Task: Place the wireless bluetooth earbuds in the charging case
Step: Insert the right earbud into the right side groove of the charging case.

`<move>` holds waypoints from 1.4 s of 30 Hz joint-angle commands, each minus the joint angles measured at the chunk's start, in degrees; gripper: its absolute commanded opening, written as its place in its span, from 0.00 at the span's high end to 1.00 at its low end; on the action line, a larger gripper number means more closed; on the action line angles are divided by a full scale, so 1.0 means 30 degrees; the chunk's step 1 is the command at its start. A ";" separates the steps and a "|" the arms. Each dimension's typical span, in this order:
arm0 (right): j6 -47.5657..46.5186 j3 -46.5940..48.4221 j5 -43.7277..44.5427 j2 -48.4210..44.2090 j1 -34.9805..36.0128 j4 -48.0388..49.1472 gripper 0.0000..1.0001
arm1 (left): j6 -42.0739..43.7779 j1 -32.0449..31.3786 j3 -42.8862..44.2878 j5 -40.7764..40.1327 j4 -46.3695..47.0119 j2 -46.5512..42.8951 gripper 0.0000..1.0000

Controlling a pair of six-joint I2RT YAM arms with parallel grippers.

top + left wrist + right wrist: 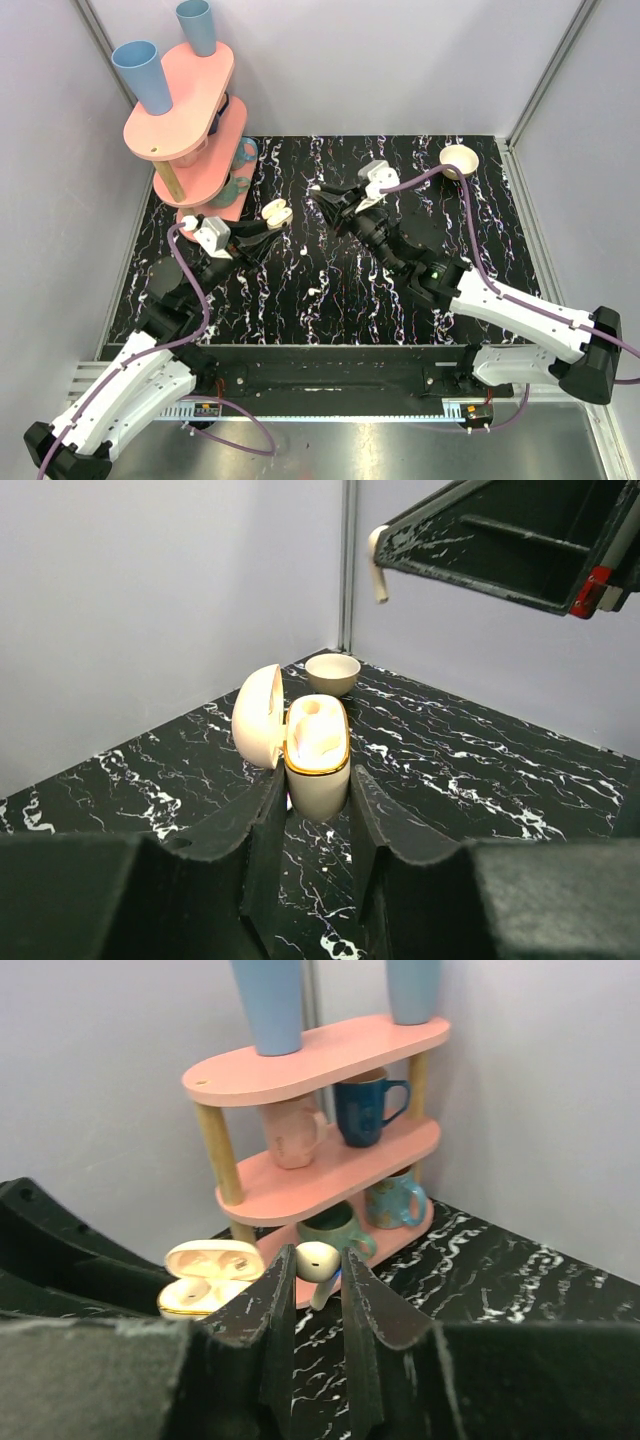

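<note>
Pinching one earbud [316,1259] between the right jaws.

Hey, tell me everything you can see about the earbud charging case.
The charging case is a small, rounded, cream-coloured shell, glossy like plastic, with a gold rim around its opening. Its hinged lid stands fully open to one side, showing pale moulded wells inside. The case is upright, low over the black marbled table, in front of the pink mug rack. The left claw is shut on its lower body, one finger on each side.
</note>
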 commanded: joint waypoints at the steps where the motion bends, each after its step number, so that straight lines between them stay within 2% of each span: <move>1: 0.0666 0.0520 -0.2262 0.0510 0.0525 0.1127 0.81 | 0.0237 -0.0052 -0.0342 0.1349 0.2147 -0.0144 1.00; 20: -0.1530 0.1897 -0.3233 0.2033 0.1521 -0.0455 0.83 | 0.0178 -0.0081 -0.0313 0.1526 0.2032 -0.0172 1.00; 42: -0.4021 0.1898 -0.1037 0.2151 0.1814 -0.0221 0.83 | 0.0295 -0.0052 -0.0226 0.1409 0.1856 -0.0231 1.00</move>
